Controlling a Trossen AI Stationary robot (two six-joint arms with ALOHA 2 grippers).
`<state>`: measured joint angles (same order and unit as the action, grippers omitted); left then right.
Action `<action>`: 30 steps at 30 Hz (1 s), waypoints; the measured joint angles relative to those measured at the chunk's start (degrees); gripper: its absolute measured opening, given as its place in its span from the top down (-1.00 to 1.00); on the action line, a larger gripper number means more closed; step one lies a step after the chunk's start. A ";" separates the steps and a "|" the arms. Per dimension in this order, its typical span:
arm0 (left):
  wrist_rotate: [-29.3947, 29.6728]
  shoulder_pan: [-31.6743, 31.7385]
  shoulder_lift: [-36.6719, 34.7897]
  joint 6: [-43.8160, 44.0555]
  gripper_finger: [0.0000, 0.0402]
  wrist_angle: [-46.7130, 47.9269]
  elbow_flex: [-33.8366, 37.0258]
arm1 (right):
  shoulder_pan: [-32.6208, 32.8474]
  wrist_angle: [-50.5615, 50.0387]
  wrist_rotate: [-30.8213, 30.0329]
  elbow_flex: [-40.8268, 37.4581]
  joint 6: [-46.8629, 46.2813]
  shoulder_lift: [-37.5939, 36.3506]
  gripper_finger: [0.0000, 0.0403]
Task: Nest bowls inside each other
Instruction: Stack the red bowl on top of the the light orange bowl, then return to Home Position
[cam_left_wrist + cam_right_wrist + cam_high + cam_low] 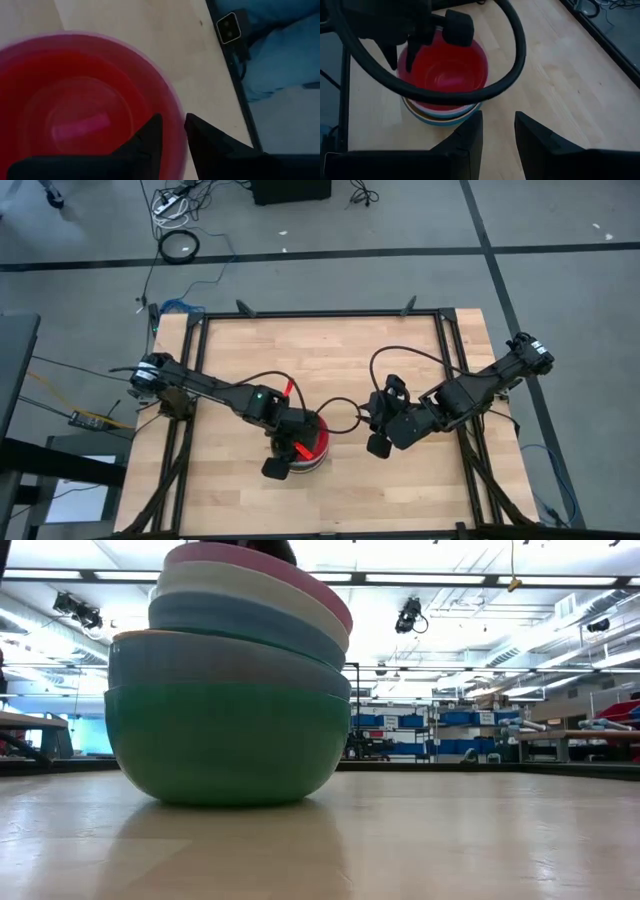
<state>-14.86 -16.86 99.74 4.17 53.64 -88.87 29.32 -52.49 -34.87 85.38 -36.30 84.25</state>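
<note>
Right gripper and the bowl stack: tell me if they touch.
Apart. The right wrist view shows bare table between the right gripper and the bowl stack.

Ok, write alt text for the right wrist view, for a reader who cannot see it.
A stack of nested bowls sits on a light wooden table, its red inside facing up. The left arm's end effector hangs over the stack's rim, a black cable looping across. The right end effector waits nearby, fingers slightly apart, holding nothing.

Floor [560, 220]: grey, dark seams crossing it
Cables [178, 205]: lying at 11 o'clock
Ceiling lights [470, 580]: glowing in long strips
Shelving [400, 735]: standing far behind
</note>
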 joint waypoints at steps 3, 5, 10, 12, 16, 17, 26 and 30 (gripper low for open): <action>-2.10 -0.01 -0.14 0.99 0.52 0.51 -1.44 | 0.00 0.00 0.00 0.00 -0.06 0.00 0.50; -3.30 -0.01 -0.38 1.47 0.52 0.69 -3.51 | -0.02 0.00 0.00 0.00 -0.06 0.00 0.50; -3.24 -0.54 -0.48 0.71 0.52 4.36 -10.63 | -0.02 0.00 0.00 0.00 -0.06 0.00 0.50; -1.29 -0.78 -0.46 0.34 0.52 6.77 -13.91 | -0.02 -0.02 -0.02 0.00 -0.02 0.00 0.50; 7.18 -1.27 -0.48 -0.55 0.52 15.86 -20.83 | 0.00 -0.26 -0.63 0.00 0.44 0.00 0.50; 9.82 -1.30 -0.48 -0.52 0.52 18.48 -22.42 | 0.19 -0.55 -1.38 0.00 0.61 0.00 0.50; 24.13 -1.27 -6.00 1.23 0.52 28.31 -26.18 | 1.94 -16.39 -13.33 0.00 -9.84 0.00 0.50; 26.92 -1.25 -9.47 2.03 0.52 28.48 -26.16 | 1.92 -27.15 -13.31 0.00 -20.54 0.00 0.51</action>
<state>12.06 -18.11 90.27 6.20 82.13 -115.02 31.24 -79.64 -48.18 85.38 -56.84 84.25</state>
